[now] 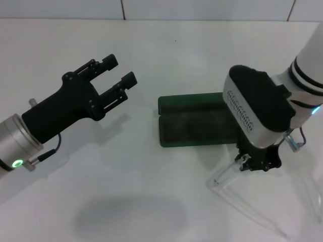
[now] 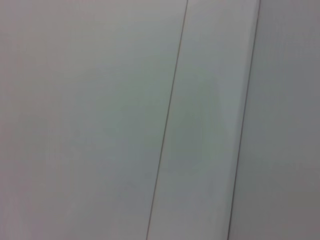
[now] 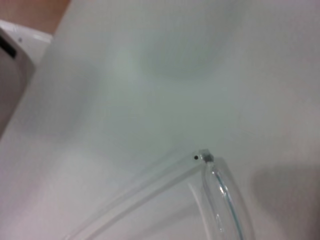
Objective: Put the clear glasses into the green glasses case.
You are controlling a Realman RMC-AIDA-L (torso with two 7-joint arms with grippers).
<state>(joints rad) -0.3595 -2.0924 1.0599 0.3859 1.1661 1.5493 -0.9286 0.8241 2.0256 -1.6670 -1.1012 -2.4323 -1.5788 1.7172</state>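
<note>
dark green case (image 1: 197,123), colourless glasses (image 1: 237,184), black claws.

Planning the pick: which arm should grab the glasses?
Right. The right gripper is already down at the glasses, just in front of the open case. The left gripper is open, raised and off to the case's left.

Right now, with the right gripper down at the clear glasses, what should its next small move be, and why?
Probably a short lift. The right gripper is low on the clear glasses, which lie at the near right of the open green glasses case; its fingers are closing. Once the hold is secure, raising the glasses lets them clear the case's edge. The left gripper hangs open, away to the left.
</note>
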